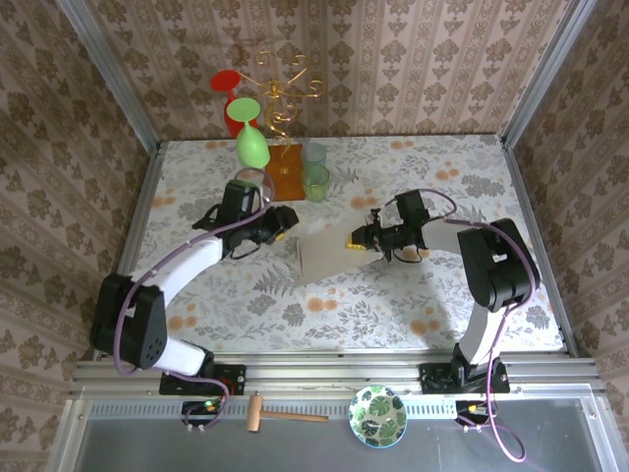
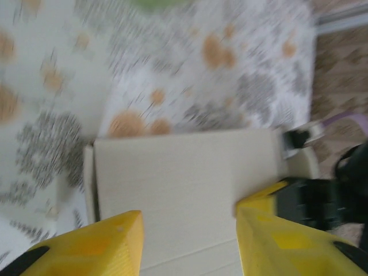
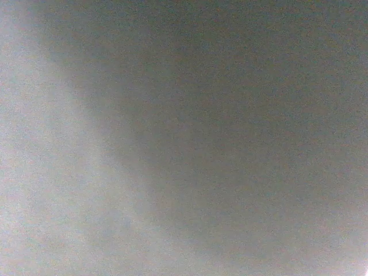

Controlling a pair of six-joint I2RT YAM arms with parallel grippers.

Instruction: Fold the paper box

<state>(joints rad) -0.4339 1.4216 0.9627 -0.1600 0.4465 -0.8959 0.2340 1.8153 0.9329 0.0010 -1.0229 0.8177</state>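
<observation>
Brown damask wallpaper closes in a bench [image 1: 442, 187] covered with a flowered white-and-orange cloth. On its left side, the left pincer [image 1: 285, 222] reaches toward the middle. In the left wrist view, this pincer [image 2: 190, 236] has its yellow fingers [image 2: 103, 244] spread wide, with nothing clamped between them. They hover over one end of the flat pale beige cardboard paper box [image 2: 184, 172]. Whether they touch the cardboard I cannot tell.

Far behind it stand a gold wire rack [image 1: 280, 93], a lime-green plastic goblet [image 1: 252, 146], a flat orange block [image 1: 285, 182] and a translucent green cup [image 1: 314, 182]. All of them are well beyond the box's far edge.

The paper box [image 1: 326, 256] lies at the middle of the bench, between the two arms, and one panel looks slightly lifted. At its right edge sits the right pincer [image 1: 360, 241]. From above it is too small to show whether it is spread or pinching a flap, and the right wrist view is a grey blur, so I cannot tell.

The step in hand seems to be working toward a fold in the sheet while the left pincer hovers open. To do it well:

- **Left pincer:** lower it squarely so one finger presses along a crease rather than in the middle of a panel, since thin board buckles easily.
- **Right side:** keep it anchored so the box does not skate on the cloth.
- **Fold direction:** fold toward the near side, away from the goblet and cup.
- **Pace:** move slowly, because the flap will spring back if it is let go before the crease is set.
</observation>
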